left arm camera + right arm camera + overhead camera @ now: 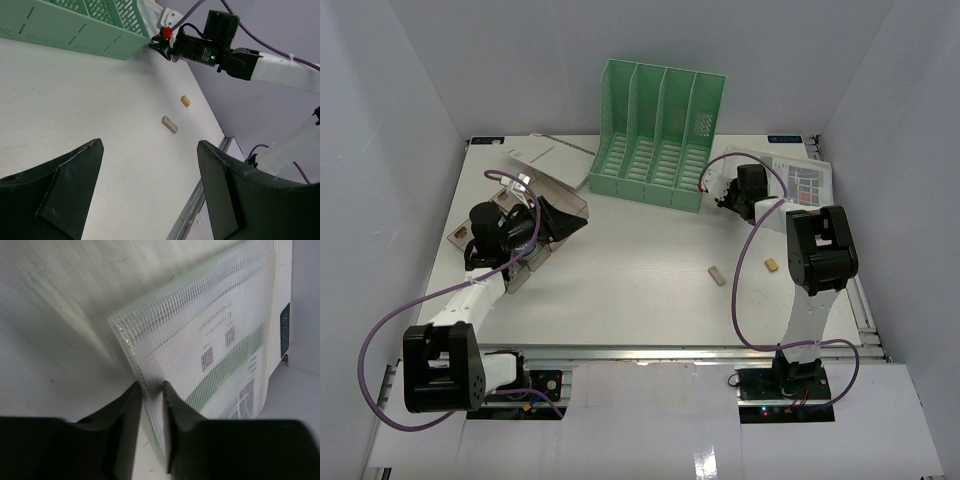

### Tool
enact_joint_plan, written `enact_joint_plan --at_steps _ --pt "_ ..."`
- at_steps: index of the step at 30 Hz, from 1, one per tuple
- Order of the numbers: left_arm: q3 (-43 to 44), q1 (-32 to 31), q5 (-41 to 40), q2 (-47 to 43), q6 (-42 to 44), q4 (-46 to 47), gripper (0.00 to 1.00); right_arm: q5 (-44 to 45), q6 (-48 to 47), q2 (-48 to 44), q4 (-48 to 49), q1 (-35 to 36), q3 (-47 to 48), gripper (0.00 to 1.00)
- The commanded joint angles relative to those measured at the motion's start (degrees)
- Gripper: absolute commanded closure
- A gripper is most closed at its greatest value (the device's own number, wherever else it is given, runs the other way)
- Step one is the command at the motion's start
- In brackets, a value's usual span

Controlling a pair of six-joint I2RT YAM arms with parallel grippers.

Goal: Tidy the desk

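Pinching the corner edge of a clear mesh pouch, the right pincer has its two dark fingers drawn nearly together with the pouch's rim caught between them. The pouch holds printed sheets and lies at the far right of the counter, just right of a green file rack that stands upright at the far middle. The white counter fills the overhead view between pale walls, with a metal rail along its near edge, where both arm bases sit. The left pincer is spread wide and holds nothing; it hangs over the left side of the counter beside a clear plastic box. Two small tan blocks lie apart on the bare surface, right of centre.
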Motion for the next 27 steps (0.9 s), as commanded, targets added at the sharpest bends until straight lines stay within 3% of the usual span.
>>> enact_joint_plan --at_steps 1,4,14,27 --pt "-0.3 -0.1 1.7 -0.4 -1.0 2.6 0.14 -1.2 2.6 -2.6 2.2 -0.8 -0.1 0.86" --pt "-0.4 -0.2 2.5 0.6 -2.6 4.0 0.14 -1.8 4.7 -3.9 2.3 -1.7 0.5 0.92" --pt "-0.1 -0.8 3.2 1.1 -2.3 3.6 0.14 -0.4 9.3 0.0 2.0 -6.2 10.9 0.92" --pt "0.2 -0.8 3.2 1.5 -1.8 3.2 0.14 -1.8 9.1 7.1 1.8 -7.5 13.1 0.92"
